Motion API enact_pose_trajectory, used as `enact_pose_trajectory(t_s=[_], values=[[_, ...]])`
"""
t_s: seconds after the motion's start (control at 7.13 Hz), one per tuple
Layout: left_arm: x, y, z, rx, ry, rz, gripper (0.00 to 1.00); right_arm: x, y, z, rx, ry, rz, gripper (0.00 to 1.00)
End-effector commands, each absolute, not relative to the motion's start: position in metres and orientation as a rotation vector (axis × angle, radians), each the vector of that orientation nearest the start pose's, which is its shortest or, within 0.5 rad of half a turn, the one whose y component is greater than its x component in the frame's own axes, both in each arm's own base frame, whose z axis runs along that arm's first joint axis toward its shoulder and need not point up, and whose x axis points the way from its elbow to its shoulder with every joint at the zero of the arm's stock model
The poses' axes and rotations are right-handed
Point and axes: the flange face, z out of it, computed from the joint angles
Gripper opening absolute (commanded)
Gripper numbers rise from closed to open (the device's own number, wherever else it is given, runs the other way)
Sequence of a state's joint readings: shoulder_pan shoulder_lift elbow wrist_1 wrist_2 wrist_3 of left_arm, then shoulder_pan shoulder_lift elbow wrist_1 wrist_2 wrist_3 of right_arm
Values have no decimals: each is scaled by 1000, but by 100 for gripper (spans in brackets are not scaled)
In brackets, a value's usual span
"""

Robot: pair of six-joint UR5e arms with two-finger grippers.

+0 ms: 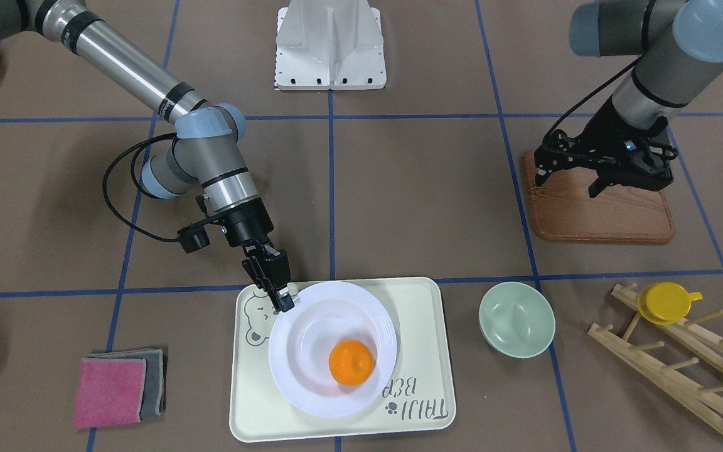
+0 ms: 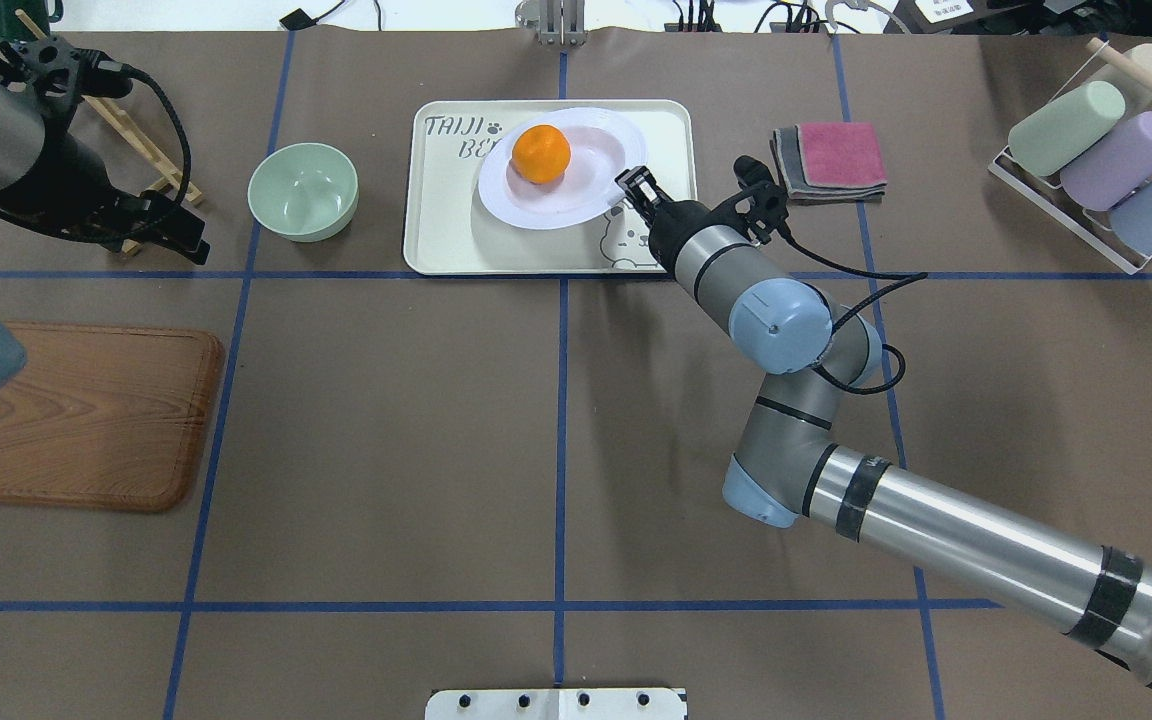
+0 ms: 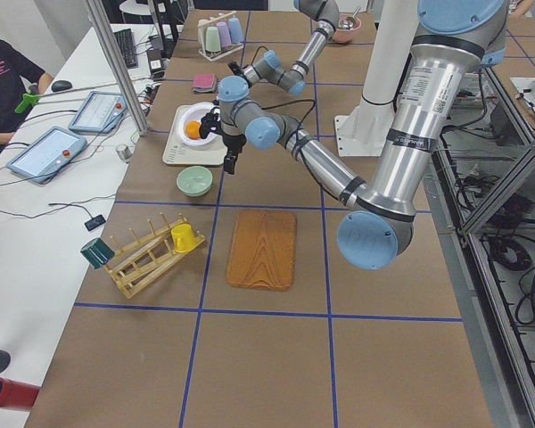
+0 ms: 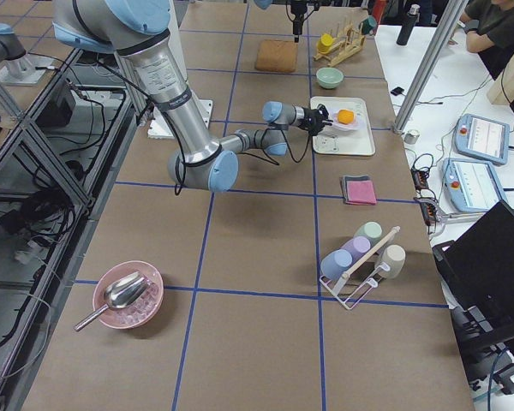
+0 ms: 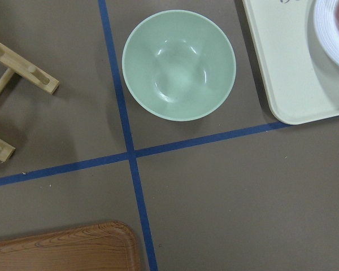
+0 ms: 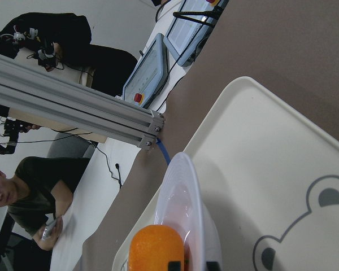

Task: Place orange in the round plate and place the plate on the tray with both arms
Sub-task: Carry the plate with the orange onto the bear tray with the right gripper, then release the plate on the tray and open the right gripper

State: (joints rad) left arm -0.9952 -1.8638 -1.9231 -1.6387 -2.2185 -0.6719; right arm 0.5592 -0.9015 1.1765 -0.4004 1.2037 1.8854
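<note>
The orange lies in the well of the white round plate, which is over the cream bear tray. My right gripper is opening at the plate's rim at the side nearest the robot. In the right wrist view the plate shows edge-on above the tray, with the orange behind it; I cannot tell whether the plate rests flat. My left gripper hangs open and empty above the wooden board, away from the tray.
A pale-green bowl stands beside the tray. The wooden board lies under the left arm. A wooden rack with a yellow cup and folded pink and grey cloths flank the tray. A cup rack stands far right.
</note>
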Motion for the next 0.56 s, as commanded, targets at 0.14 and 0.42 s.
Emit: enact_pose_trajectory(t_s=[0.14, 0.42], values=[[241, -514, 331, 196, 900, 132, 97, -514, -549, 265, 469, -1266, 681, 100], [236, -514, 336, 199, 895, 138, 97, -450, -535, 233, 395, -1090, 448, 100]])
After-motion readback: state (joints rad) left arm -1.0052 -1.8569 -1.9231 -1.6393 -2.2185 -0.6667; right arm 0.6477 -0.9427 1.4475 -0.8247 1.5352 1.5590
